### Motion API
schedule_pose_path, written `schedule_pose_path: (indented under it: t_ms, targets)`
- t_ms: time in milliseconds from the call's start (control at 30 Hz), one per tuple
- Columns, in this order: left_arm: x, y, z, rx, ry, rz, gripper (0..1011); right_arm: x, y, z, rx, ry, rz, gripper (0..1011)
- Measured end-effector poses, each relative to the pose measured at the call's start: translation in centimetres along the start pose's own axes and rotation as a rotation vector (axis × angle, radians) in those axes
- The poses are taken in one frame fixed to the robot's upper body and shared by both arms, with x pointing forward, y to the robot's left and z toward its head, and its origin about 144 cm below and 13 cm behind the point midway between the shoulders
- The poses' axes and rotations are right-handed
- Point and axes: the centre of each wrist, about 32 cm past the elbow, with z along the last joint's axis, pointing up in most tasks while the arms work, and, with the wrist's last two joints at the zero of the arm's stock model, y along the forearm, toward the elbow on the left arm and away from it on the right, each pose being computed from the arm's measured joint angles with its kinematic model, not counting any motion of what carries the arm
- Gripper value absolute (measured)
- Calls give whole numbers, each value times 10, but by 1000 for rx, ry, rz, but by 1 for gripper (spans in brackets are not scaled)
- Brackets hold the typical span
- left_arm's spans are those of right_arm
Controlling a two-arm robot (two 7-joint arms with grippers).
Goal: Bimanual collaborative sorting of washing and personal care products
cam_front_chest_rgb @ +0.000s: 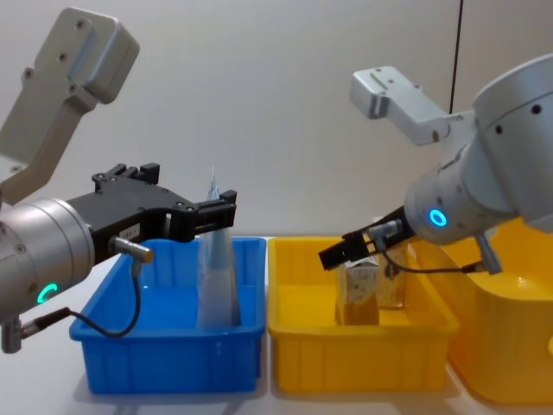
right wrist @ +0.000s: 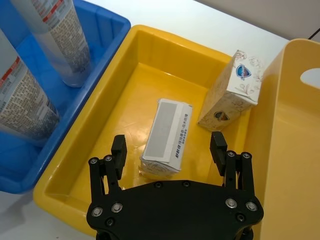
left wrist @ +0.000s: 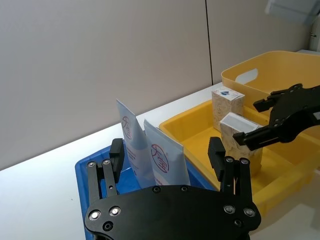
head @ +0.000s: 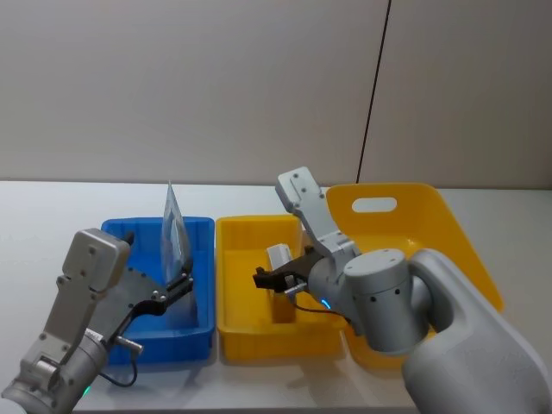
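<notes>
Two pale silvery-blue tapered plastic squeeze tubes, printed with small grey text and a red band, stand cap-down and crimped end up in the blue plastic bin [head: 116, 228]: the nearer tube [left wrist: 167, 160] just in front of the farther tube [left wrist: 131, 140]. Two small tan-and-white speckled cardboard cartons stand in the small yellow plastic bin [right wrist: 150, 50] next to it: one carton with a plain grey-white top [right wrist: 167, 135], and beside it another with a blue mark [right wrist: 232, 90] on its top, nearer the large yellow bin with a handle cutout [head: 448, 224]. The left gripper [left wrist: 166, 150] hangs over the blue bin with its fingers wide apart, holding nothing, the tubes' upper ends just ahead of the fingertips. The right gripper [right wrist: 168, 146] is above the small yellow bin, fingers also spread wide, straddling the top of the grey-white-topped carton; whether they touch it cannot be told.
</notes>
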Motion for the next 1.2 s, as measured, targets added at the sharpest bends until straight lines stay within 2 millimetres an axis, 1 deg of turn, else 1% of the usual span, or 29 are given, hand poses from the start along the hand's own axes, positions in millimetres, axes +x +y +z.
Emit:
schedule_pose_path:
  t_ms: [433,800,967,1000,1033,1067,1167,1200]
  targets:
    - [0,0,0,0,0,0,1002,-7,14,0,-34,-41,-5,1003]
    - [0,0,0,0,0,0,1001,-8,20,2,-42,-83,17,1003]
    - [0,0,0,0,0,0,1001,-9,21,2,-44,-95,23,936]
    - [0,0,0,0,0,0,1001,-9,21,2,-45,-98,25,890]
    - [0,0,0,0,0,0,1002,-9,21,2,-45,-99,26,890]
    - [0,0,0,0,0,0,1001,-9,22,2,-45,-101,26,839]
    - [0,0,0,0,0,0,1001,-9,22,2,-46,-105,28,760]
    - [0,0,0,0,0,0,1001,-9,22,2,-47,-107,29,750]
